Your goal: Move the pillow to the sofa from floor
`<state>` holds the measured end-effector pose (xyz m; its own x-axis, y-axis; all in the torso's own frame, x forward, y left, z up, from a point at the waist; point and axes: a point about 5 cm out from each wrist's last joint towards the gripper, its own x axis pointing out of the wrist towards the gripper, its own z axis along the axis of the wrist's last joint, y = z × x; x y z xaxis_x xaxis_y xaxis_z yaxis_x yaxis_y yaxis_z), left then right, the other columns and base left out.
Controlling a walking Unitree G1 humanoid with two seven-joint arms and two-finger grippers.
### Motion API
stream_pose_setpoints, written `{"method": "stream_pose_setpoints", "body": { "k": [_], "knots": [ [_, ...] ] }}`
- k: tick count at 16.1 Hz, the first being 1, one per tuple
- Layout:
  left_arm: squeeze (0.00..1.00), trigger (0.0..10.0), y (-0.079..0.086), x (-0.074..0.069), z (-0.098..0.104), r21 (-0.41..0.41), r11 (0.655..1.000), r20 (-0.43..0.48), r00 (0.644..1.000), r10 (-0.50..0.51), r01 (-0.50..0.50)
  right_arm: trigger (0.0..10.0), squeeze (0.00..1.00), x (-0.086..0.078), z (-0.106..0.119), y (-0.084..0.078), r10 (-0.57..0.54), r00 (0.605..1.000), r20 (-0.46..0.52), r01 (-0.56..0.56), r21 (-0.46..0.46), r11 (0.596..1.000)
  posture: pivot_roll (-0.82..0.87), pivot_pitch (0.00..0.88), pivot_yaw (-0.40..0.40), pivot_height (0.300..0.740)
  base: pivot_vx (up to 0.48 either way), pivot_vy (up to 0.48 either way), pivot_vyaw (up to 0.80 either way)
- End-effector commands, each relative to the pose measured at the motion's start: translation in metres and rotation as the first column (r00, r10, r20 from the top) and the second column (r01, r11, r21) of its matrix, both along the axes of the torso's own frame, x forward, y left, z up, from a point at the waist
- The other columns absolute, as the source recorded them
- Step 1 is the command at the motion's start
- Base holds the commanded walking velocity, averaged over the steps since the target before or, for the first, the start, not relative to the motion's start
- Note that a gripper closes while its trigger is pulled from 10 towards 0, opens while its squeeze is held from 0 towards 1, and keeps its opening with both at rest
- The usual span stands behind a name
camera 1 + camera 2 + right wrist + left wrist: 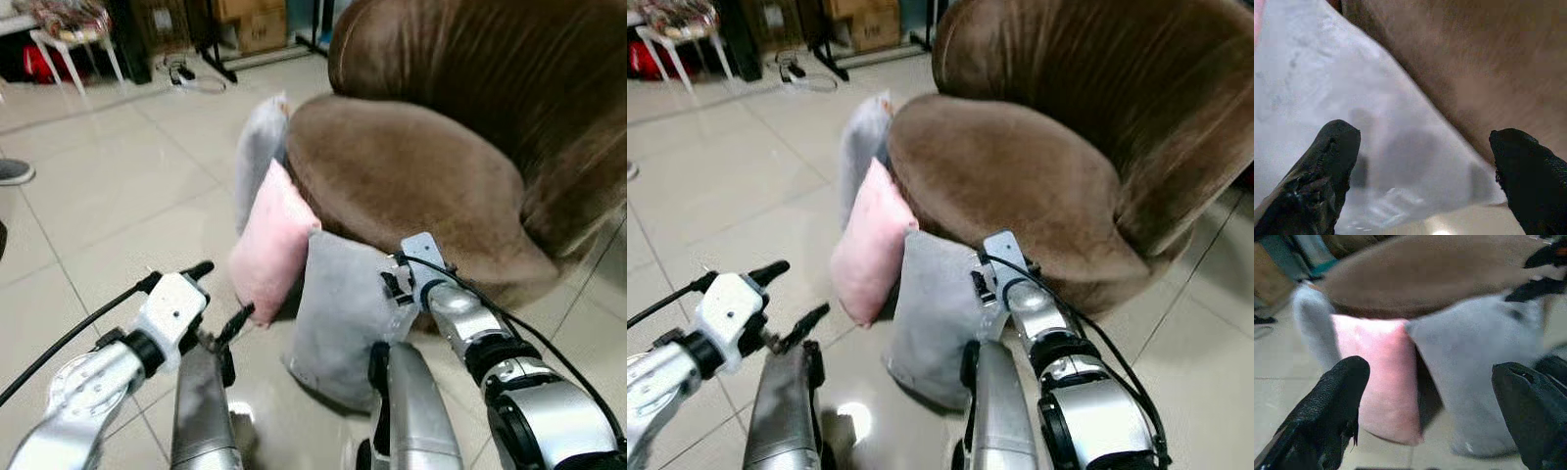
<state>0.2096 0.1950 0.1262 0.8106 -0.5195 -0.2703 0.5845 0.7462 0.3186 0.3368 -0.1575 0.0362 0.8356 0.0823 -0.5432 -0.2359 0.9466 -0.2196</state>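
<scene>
Leaning against the base of a brown sofa [411,176], three pillows stand on edge on the tiled floor [118,196]: a grey pillow [343,313] nearest the robot, a pink pillow [272,240] just beside it and touching its edge, and a second grey pillow [260,147] behind the pink one. The right gripper [1425,171] hovers close over the near grey pillow where it meets the sofa, jaws spread wide with nothing between them. The left gripper [1430,401] hangs higher and farther back, pointed at the pink and grey pillows, its jaws also wide apart and holding nothing. Cardboard boxes [250,24] and a white stool [69,44] stand against the far side of the room, and a dark shoe [15,172] lies at the left edge.
</scene>
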Motion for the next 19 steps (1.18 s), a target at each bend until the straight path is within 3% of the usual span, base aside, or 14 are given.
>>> {"method": "stream_pose_setpoints", "body": {
  "k": [1, 7, 9, 10, 11, 12, 13, 19],
  "knots": [
    [0.0, 10.0, 0.0, -0.008, 0.01, 0.014, 0.999, -0.005, 0.999, -0.037, 0.037, 10.0, 0.0, 0.004, 0.005, 0.006, -0.015, 0.999, 0.033, 0.013, 0.065, 0.998, 0.14, 0.154, -0.004, 0.466, 0.0, 0.0, 0.0],
    [0.0, 10.0, 0.007, -0.04, 0.024, 0.069, 0.993, -0.087, 0.992, -0.089, 0.095, 10.0, 0.0, 0.002, 0.002, 0.016, -0.144, 0.986, 0.083, 0.127, 0.179, 0.976, 0.18, 0.216, 0.087, 0.466, 0.0, 0.0, 0.0],
    [0.0, 10.0, 0.008, -0.051, 0.024, 0.08, 0.991, -0.11, 0.989, -0.102, 0.111, 10.0, 0.0, -0.002, -0.002, 0.019, -0.127, 0.987, 0.101, 0.119, 0.085, 0.989, 0.18, 0.201, 0.093, 0.466, 0.0, 0.0, 0.0],
    [0.0, 10.0, 0.007, -0.053, 0.026, 0.078, 0.991, -0.114, 0.989, -0.097, 0.106, 8.8, 0.0, -0.003, -0.004, 0.017, -0.143, 0.985, 0.095, 0.14, 0.04, 0.989, 0.18, 0.196, 0.09, 0.466, 0.0, 0.0, 0.0],
    [0.0, 10.0, 0.007, -0.053, 0.026, 0.077, 0.992, -0.116, 0.989, -0.095, 0.105, 3.2, 0.0, -0.004, -0.005, 0.016, -0.145, 0.985, 0.092, 0.145, 0.016, 0.989, 0.18, 0.193, 0.086, 0.466, 0.0, 0.0, 0.0],
    [0.0, 10.0, 0.007, -0.054, 0.026, 0.076, 0.992, -0.118, 0.988, -0.094, 0.104, 0.7, 0.0, -0.004, -0.006, 0.015, -0.146, 0.985, 0.091, 0.147, 0.0, 0.989, 0.18, 0.194, 0.085, 0.466, 0.0, 0.0, 0.0],
    [0.0, 10.0, 0.006, -0.055, 0.026, 0.075, 0.992, -0.123, 0.988, -0.095, 0.105, 0.0, 0.0, -0.005, -0.007, 0.015, -0.148, 0.985, 0.089, 0.15, -0.015, 0.989, 0.18, 0.194, 0.082, 0.466, 0.0, 0.0, 0.0],
    [0.0, 10.0, -0.001, -0.06, 0.022, 0.032, 0.992, -0.157, 0.981, -0.115, 0.122, 0.0, 0.0, -0.009, -0.013, 0.021, -0.092, 0.995, 0.047, 0.095, -0.073, 0.993, 0.18, 0.175, 0.05, 0.466, 0.0, 0.0, 0.0]
  ]
}}
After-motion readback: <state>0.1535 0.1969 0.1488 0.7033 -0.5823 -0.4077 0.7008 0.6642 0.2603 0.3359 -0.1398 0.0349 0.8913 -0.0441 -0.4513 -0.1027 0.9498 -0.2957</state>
